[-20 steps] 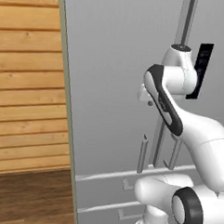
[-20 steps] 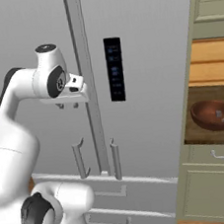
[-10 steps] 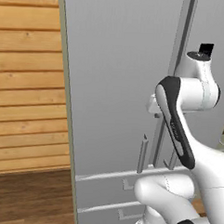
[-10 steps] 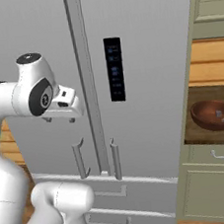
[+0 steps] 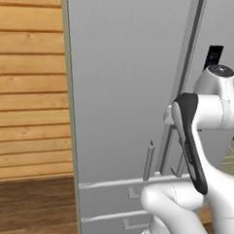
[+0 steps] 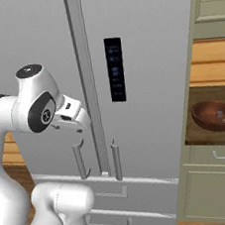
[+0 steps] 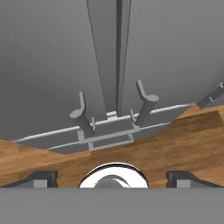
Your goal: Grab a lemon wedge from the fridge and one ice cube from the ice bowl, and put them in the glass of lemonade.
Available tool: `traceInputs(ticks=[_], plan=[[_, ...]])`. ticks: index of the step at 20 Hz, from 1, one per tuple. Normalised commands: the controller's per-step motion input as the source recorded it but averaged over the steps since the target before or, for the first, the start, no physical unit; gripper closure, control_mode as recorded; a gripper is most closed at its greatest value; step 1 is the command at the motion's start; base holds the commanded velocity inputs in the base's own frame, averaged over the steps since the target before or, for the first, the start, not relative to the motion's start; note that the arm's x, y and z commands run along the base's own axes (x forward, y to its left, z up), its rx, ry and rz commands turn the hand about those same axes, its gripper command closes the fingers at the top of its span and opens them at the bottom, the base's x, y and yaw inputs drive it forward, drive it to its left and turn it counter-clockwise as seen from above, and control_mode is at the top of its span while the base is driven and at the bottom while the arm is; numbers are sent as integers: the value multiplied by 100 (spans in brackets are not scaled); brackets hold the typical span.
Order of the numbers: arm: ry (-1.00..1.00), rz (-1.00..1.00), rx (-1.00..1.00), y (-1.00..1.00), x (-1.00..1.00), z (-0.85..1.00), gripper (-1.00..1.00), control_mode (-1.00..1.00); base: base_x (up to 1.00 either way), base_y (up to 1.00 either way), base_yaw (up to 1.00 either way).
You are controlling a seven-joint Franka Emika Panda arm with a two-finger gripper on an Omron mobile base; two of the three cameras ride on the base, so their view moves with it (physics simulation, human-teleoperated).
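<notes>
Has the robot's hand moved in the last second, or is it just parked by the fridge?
Yes. In the right base view the gripper has dropped down the fridge, from level with the black panel towards the door handles.

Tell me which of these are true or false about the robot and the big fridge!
1. The fridge doors are shut. True.
2. The gripper is holding a lemon wedge. False: its jaws are open and empty.
3. The ice bowl sits on the counter to the right of the fridge. True.
4. The ice bowl is blue. False: it is reddish-brown.
5. The fridge has a black dispenser panel on its right door. True.
</notes>
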Motion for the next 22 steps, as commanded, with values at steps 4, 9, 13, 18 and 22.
traceInputs(ticks=[4,9,13,18,22], plan=[[0,-5,0,0,-22,0,-100,-100,0,0,0],[2,1,-1,2,-1,-1,-100,-100,0,0,0],[-3,0,0,0,-11,0,-100,100,-16,0,1],[0,0,0,0,0,0,-100,100,-31,-11,14],[0,0,0,0,0,0,-100,100,-11,-10,14]])
